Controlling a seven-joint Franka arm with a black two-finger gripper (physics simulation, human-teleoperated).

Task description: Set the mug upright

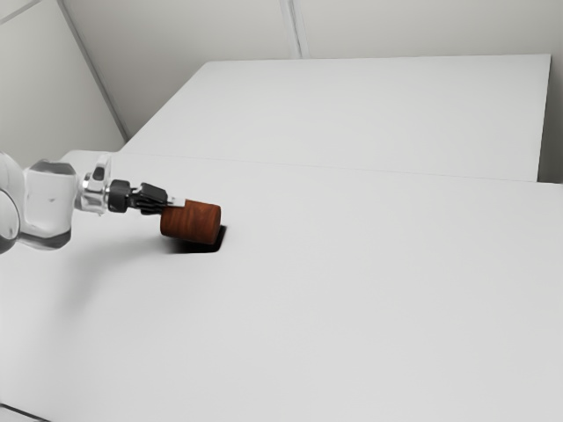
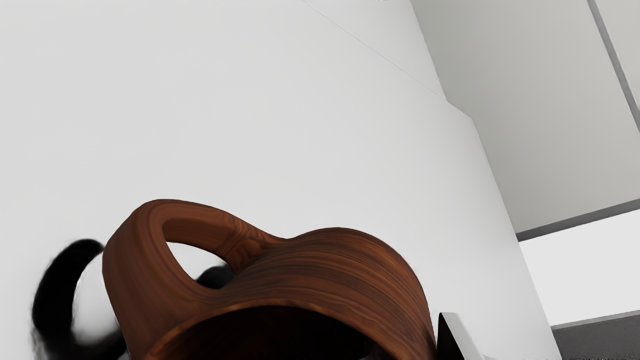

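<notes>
Mug (image 1: 192,223) over on its side, not upright: in the exterior view its body runs nearly level, slightly tilted, the closed end toward the exterior view's right. Reddish-brown, wood-grained all over. My gripper (image 1: 179,203) is right up at the mouth end, by the upper part of the mug in the exterior view. Whether its fingers are spread, pressed together or pinching the mug's wall, I cannot tell from either view. The arm (image 1: 48,198) comes in from the exterior view's left, pale, with the black gripper at its end. Wrist view: the mug's mouth (image 2: 280,340) opens toward my hand, dark inside, the body stretching away from me beyond the rim. Handle (image 2: 131,260) stands out from one side of the body, a thick loop, with white surface and some shadow seen through it. A dark shadow (image 1: 198,249) lies on the white table (image 1: 352,290) under the mug and a little past its closed end. Cannot tell whether any part of the mug touches the tabletop. Beyond the table, a pale wall (image 1: 220,26) with a grey strip running up it.
</notes>
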